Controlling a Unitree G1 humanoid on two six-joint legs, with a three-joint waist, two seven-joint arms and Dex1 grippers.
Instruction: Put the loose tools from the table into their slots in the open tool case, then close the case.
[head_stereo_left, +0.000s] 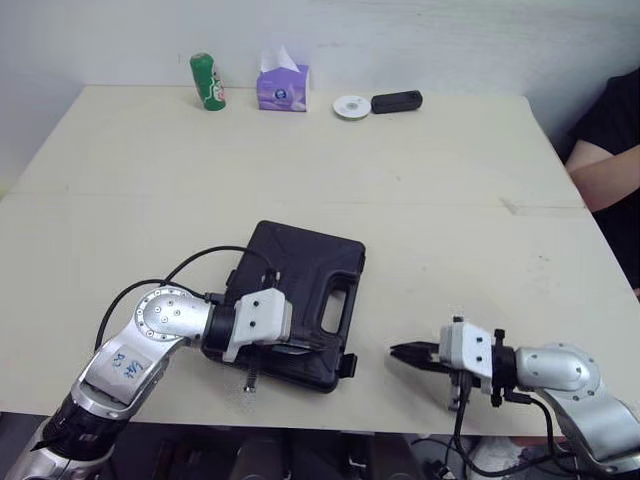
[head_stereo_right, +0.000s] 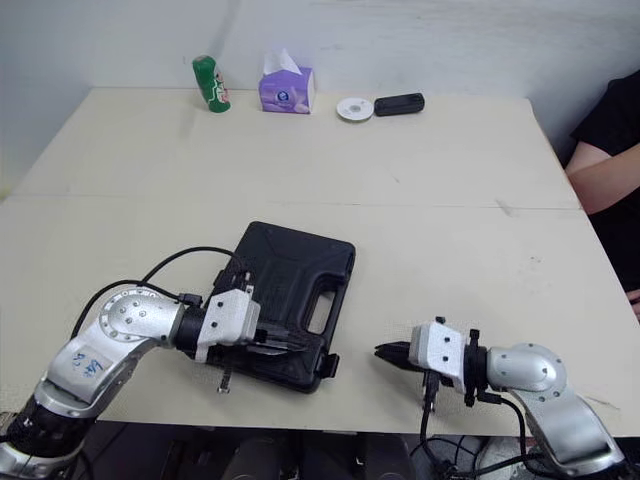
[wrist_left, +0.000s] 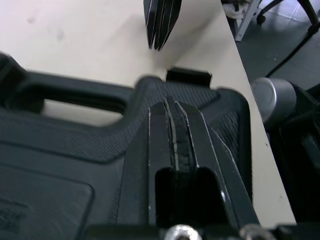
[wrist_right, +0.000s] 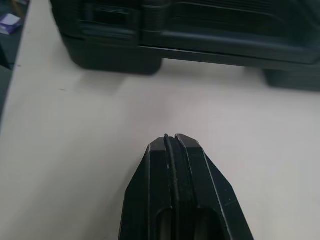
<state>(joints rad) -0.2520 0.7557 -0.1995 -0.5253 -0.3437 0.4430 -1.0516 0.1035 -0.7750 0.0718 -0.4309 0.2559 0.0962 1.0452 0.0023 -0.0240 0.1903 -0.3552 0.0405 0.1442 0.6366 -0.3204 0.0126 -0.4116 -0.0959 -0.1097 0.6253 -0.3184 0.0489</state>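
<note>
Beige desk (head_stereo_left: 420, 180) holds the shut tool case (head_stereo_left: 305, 270). Left claw (head_stereo_left: 310, 346), pressed together, lies over its lid; right claw (head_stereo_left: 400, 352) likewise, nearby.

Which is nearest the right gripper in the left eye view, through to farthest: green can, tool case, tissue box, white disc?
1. tool case, just left of the right gripper.
2. white disc, far edge of the table.
3. tissue box, far edge, further left.
4. green can, far edge, leftmost.

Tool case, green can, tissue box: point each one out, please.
tool case (head_stereo_left: 298, 272), left eye view, middle of the closed lid.
green can (head_stereo_left: 208, 83), left eye view, middle of its side.
tissue box (head_stereo_left: 283, 90), left eye view, purple front face.
</note>
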